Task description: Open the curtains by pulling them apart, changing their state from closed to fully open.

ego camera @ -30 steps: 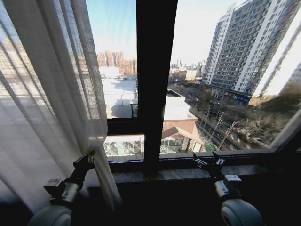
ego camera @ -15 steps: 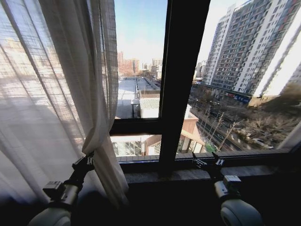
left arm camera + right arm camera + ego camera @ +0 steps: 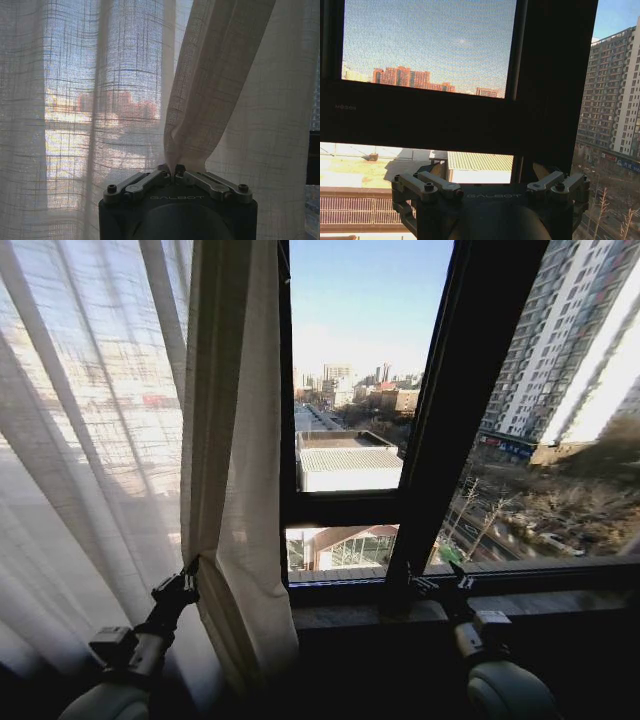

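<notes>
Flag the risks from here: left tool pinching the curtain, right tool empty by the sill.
1. The left tool is shut on a thin fold at the curtain edge; the sheer weave could slip out or snag under pull.
2. The fabric is taut and angled above the pinch, so the load may go to whatever holds it above.
3. The right tool, open, sits near the window sill and could bump it.

You're looking at two arms with pale rounded wrist housings and dark, boxy camera mounts. The left gripper (image 3: 173, 170) has grey metal finger links with black screws, on a black body stamped GALBOT; the right gripper (image 3: 492, 187) matches.
</notes>
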Available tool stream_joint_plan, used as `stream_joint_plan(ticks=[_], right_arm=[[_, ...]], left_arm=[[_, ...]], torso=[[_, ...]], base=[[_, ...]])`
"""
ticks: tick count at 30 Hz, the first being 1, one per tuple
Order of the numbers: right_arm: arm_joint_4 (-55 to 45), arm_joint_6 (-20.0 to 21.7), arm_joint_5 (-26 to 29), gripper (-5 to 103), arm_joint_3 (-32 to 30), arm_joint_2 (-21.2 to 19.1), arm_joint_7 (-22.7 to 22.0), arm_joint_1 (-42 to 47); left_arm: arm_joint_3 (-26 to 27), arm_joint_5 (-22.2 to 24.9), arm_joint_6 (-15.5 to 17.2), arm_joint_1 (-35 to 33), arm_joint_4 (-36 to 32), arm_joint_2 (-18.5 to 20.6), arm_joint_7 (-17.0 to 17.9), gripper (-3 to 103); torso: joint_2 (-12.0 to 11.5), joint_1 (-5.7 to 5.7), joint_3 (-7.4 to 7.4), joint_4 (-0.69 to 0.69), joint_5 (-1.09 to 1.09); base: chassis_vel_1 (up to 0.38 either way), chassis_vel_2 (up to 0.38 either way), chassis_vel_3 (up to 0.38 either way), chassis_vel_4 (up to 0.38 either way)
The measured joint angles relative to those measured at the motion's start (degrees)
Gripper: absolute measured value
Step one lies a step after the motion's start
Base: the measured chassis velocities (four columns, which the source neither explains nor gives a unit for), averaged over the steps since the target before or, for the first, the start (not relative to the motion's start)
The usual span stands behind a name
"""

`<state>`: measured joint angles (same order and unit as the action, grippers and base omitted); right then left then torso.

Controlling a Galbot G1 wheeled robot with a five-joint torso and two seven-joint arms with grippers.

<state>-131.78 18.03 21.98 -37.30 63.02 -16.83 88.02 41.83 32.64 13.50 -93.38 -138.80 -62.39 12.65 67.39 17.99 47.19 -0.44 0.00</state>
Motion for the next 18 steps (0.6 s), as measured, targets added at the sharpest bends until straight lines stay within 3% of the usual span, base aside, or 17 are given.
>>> stream_joint_plan(ticks=[18], right_arm=[[0.1, -0.1, 0.0, 100, 0.2, -0.2, 0.0, -0.1]], left_arm=[[-0.1, -0.4, -0.5, -0.6, -0.4, -0.7, 0.1, 0]], torso=[[0.0, 0.01, 0.0, 0.0, 0.02]], base=[[0.352, 0.354, -0.349, -0.358]])
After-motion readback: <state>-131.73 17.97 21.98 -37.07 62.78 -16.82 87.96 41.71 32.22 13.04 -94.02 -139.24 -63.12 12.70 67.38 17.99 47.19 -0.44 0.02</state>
